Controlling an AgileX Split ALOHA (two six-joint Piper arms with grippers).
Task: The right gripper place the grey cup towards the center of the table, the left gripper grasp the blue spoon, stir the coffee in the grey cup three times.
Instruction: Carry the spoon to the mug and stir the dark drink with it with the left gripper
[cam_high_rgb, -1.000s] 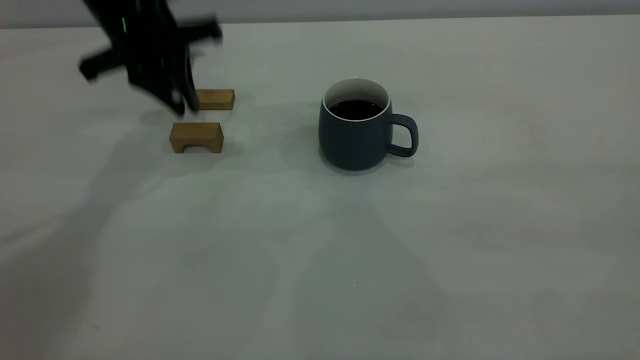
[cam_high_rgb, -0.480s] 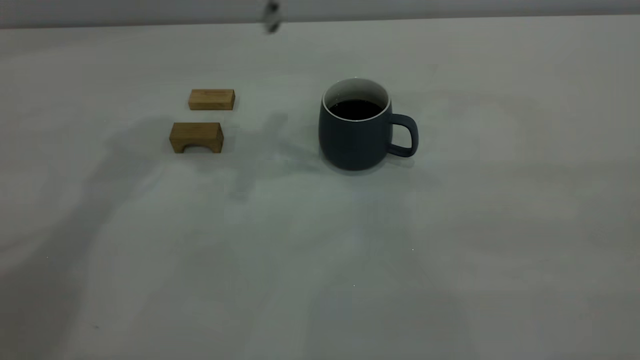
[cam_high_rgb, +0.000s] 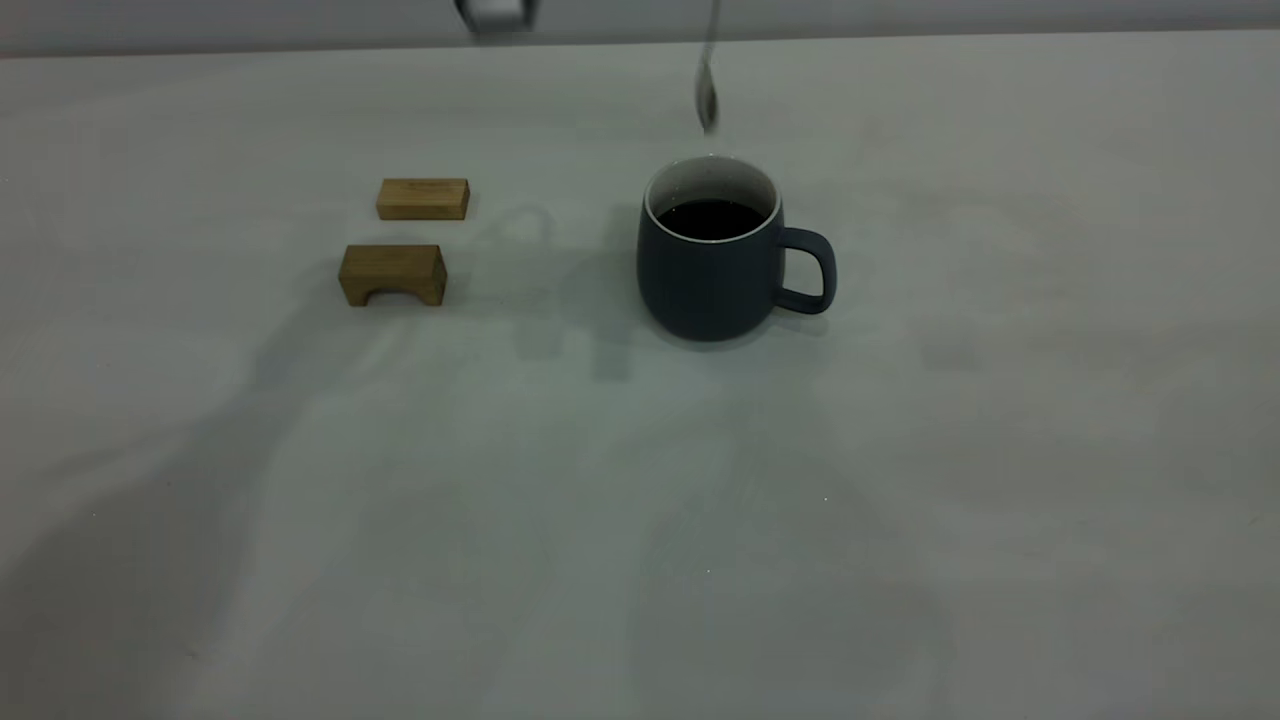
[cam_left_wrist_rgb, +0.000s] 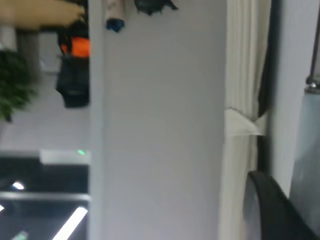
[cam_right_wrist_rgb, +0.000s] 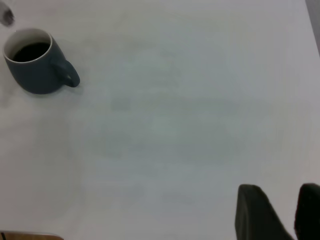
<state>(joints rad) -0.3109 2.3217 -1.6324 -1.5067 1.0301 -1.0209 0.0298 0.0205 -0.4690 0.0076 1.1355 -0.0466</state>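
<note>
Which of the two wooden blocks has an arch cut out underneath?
The nearer block, closer to the camera, has the arch-shaped notch in its bottom edge. The farther block is a plain bar.

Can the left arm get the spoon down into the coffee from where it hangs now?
Probably yes. The blue spoon hangs bowl-down just above and behind the rim of the grey cup, whose mouth is open, with coffee exposed and nothing between them.
</note>
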